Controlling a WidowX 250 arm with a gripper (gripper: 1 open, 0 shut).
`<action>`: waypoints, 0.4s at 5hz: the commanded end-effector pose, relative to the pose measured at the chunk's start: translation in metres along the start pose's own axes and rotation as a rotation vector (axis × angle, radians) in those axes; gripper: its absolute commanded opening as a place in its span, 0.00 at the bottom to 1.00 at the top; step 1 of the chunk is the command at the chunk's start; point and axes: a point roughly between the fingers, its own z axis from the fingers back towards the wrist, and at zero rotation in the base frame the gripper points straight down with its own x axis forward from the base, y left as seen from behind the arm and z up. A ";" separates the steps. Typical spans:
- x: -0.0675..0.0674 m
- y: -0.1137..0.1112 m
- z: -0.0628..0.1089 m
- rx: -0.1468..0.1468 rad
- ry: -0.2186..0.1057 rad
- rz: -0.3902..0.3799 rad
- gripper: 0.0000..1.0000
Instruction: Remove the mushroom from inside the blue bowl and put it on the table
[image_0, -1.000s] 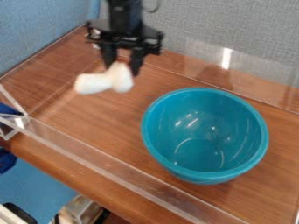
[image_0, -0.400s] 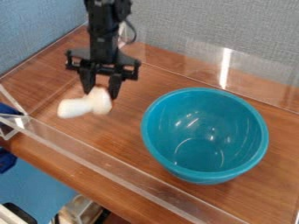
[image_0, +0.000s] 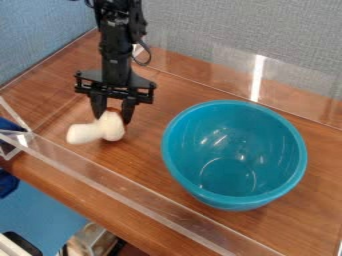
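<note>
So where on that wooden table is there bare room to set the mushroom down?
Bare wood lies left of the blue bowl, from the pincer holding the mushroom out to the clear wall along the near and left edges. A strip behind the bowl toward the far wall is free too. The right side is crowded: the bowl fills it.

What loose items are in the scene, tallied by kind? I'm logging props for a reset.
Mushroom, held sideways in the gripper low over the table: 1
Blue bowl, with nothing in it: 1
Total: 2
</note>
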 end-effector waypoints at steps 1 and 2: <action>0.022 0.004 0.007 -0.018 -0.047 0.042 0.00; 0.027 0.003 0.005 -0.022 -0.043 0.055 0.00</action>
